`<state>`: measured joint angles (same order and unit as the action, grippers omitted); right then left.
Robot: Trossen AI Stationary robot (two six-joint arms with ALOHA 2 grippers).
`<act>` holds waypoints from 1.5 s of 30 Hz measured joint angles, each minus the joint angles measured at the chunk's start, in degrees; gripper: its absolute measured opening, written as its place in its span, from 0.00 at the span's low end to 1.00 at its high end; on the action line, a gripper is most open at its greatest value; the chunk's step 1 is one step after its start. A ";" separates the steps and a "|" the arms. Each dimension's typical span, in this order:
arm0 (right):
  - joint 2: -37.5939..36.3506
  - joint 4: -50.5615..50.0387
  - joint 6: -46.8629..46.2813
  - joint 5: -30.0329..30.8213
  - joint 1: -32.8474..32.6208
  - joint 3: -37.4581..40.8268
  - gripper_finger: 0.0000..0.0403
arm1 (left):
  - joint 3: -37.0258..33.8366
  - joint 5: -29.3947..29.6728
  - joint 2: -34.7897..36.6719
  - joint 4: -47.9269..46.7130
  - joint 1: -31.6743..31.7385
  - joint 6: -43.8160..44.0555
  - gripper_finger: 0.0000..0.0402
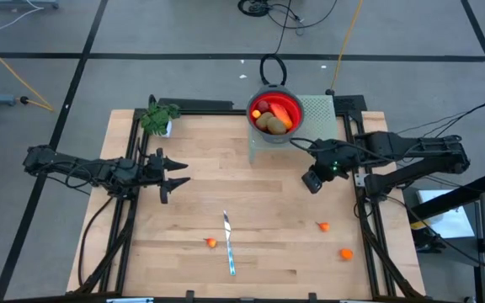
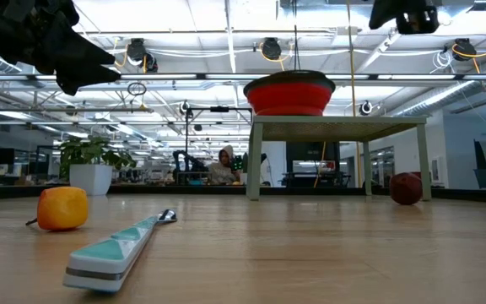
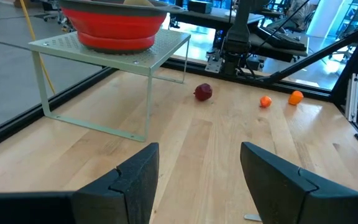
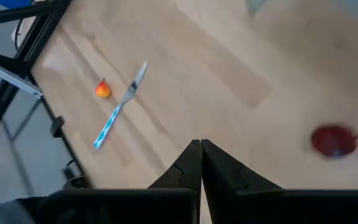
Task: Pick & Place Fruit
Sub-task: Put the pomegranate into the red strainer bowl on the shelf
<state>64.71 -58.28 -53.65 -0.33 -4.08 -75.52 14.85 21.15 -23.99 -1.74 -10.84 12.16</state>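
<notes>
- The right gripper (image 1: 311, 182) is seen raised above the table (image 1: 200, 168), its fingers pressed together with nothing between them.
- A dark red ball (image 4: 334, 140) is found on the wood close under this gripper; in the low view it sits just past a leg of the stand (image 2: 336, 128).
- Just beyond the right gripper, a red bowl (image 1: 295, 114) is carried on the pale perforated stand, raised off the table.
- Inside the bowl, olive-brown ovals (image 1: 269, 123), a longer orange-red piece (image 1: 282, 117) and a dark red piece (image 1: 263, 107) are piled together.
- On the near side of the right gripper, two small orange bits (image 1: 323, 225) (image 1: 346, 253) are left on the wood, apart from each other.
- Farther off, a slim knife (image 1: 228, 242) with a teal handle is laid in the middle, with another orange bit (image 1: 211, 243) just beside it.
- The left gripper (image 1: 173, 174) is held over the table's far left part, fingers spread and empty.
- A green leafy plant (image 1: 158, 117) in a white pot is placed near the left gripper, at the table's back corner.
</notes>
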 joint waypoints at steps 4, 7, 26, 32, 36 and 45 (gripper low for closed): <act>0.00 -1.51 -4.59 -1.42 -0.22 0.01 0.00 | 0.00 0.00 0.00 -0.02 -0.01 0.00 0.56; 0.00 -2.78 -8.67 -1.46 -0.20 0.01 0.00 | 0.00 0.00 0.00 -0.02 -0.01 0.00 0.56; 0.03 -8.85 -13.37 -1.02 -0.17 0.02 0.19 | 0.00 0.00 0.00 -0.02 0.01 0.02 0.56; 0.04 -9.34 -14.76 0.46 -0.17 0.02 0.32 | 0.00 -0.01 0.00 -0.14 0.00 0.02 0.56; 0.52 -10.53 -14.92 0.45 -0.17 0.02 0.42 | 0.00 -0.02 0.00 -0.24 0.01 0.02 0.56; 3.60 -11.05 -14.40 0.47 -0.17 0.04 0.62 | 0.00 -0.02 0.00 -0.24 0.01 0.02 0.56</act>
<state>68.31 -69.33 -68.05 0.14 -4.25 -75.48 14.85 21.13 -23.99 -1.98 -10.83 12.18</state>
